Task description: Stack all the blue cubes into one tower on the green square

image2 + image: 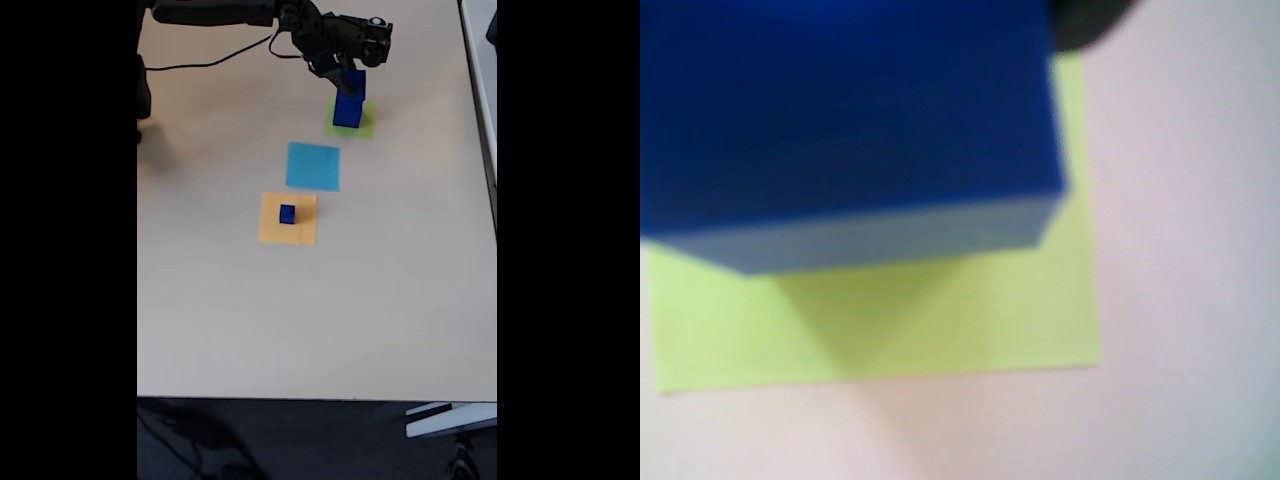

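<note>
- In the wrist view, the tower (840, 110) is blurred and cut off by the top and left edges.
- The green square (970, 310) is partly covered by it.
- In the fixed view, the end effector (345, 72) has its jaws closed on the tower.
</note>
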### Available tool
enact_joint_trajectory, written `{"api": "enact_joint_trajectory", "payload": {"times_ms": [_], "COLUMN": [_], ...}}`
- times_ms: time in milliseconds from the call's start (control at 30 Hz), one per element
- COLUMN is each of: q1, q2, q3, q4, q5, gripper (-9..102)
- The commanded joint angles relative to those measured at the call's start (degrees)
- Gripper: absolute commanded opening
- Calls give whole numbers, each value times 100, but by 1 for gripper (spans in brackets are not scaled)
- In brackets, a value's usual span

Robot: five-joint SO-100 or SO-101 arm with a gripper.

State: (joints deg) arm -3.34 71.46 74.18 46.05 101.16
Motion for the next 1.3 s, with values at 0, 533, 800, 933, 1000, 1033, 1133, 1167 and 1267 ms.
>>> {"api": "enact_joint_trajectory", "payload": {"times_ms": [0,533,800,933,1000,1033,1133,1167,1267], "q1": [-9,-70,-97,-114,-123,-123,-141,-149,-149], "q2": [88,97,70,44,44,44,44,44,26], "q3": [-44,53,53,79,105,114,141,141,141], "q4": [-97,-53,-53,-53,-53,-44,-35,-35,-35], "q5": [-123,-281,-316,-316,-325,-334,-343,-343,-343], "gripper": [6,6,6,6,6,6,6,6,6]}}
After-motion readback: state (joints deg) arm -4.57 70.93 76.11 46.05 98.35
